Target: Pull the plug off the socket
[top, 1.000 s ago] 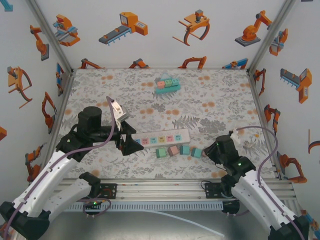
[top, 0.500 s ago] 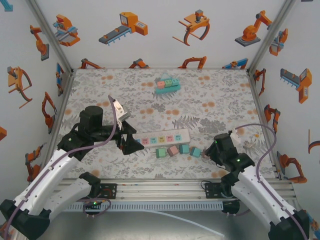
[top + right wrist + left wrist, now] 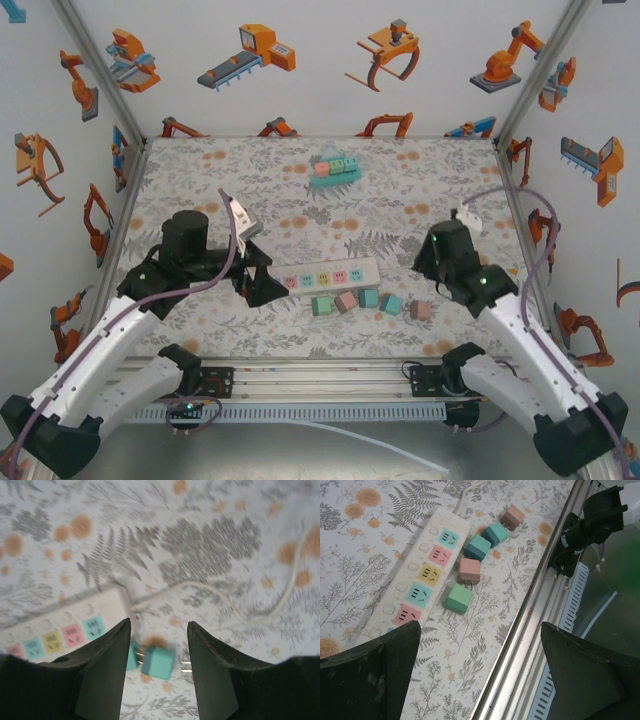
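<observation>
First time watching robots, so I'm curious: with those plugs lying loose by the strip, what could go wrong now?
The five loose plugs lie close beside the power strip, near the table's front rail; a low-swinging arm could scatter them or knock one off. The strip's white cord trails across the table under the right arm and might snag, dragging the strip.

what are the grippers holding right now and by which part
Nothing is held. The left gripper is wide open and empty, and the right gripper has parted, empty fingers above a loose teal plug.
</observation>
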Available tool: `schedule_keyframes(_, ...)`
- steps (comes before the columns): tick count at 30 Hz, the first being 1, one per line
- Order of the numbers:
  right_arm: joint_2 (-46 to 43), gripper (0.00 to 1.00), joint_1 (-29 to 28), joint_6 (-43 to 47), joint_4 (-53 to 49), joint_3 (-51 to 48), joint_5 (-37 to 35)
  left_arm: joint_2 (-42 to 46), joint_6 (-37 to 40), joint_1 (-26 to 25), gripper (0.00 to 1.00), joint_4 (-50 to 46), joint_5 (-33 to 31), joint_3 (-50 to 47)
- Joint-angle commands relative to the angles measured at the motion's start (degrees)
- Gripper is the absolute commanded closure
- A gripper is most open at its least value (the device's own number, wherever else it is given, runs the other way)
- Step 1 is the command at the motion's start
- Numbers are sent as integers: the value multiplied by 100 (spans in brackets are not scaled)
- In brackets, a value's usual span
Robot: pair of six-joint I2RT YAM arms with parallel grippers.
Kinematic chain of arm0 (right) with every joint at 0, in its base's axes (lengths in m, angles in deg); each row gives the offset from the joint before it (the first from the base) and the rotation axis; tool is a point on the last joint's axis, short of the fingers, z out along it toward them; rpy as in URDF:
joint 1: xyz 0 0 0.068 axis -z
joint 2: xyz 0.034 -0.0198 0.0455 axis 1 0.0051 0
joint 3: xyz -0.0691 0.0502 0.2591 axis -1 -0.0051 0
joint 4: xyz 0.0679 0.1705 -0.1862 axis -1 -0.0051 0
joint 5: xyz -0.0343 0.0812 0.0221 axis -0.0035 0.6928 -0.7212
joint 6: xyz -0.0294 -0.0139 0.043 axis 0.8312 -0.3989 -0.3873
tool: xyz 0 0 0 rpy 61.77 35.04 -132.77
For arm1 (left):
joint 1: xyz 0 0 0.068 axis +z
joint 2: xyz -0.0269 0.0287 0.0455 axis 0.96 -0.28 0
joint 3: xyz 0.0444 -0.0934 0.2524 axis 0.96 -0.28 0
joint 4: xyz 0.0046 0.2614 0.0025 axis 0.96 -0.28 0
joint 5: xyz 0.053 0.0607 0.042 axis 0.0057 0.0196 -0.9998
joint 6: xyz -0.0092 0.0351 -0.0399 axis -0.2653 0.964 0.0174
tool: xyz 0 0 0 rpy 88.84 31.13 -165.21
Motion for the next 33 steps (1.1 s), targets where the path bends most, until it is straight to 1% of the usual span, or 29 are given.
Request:
schedule_keyframes(1,1349,52,28,733,248,1576,471,-83,-47,-29,3,174,-430,123)
schedule_keyframes(4,2952,48,62,620,-162,3438,994,-141,-45,-29,3,214,-710,195)
schedule_keyframes(8,4911,47,295,309,-345,5571,1554,-136,-42,-30,3,221,-994,261)
schedule_keyframes(13,6865,47,721,-17,-392,7640,1936,34,-125,-47,3,136,-1371,260)
schedule_keyframes(18,8472,46,906,-22,-197,9312,2299,326,-252,-64,3,24,-1698,179)
schedule_keyframes(20,8831,46,932,-196,50,9544,2412,420,-282,-65,3,-82,-1821,183)
schedule_keyframes(22,9028,46,967,-490,392,9421,2555,484,-303,-65,3,-235,-1944,226)
schedule_keyframes(25,9226,47,959,-604,740,9162,2858,565,-397,-65,3,-427,-2103,274)
schedule_keyframes(28,9388,47,961,-688,584,9125,3014,654,-541,-65,3,-493,-2213,260)
schedule_keyframes(33,9180,54,930,-831,456,8587,3179,790,-660,-63,3,-551,-2412,185)
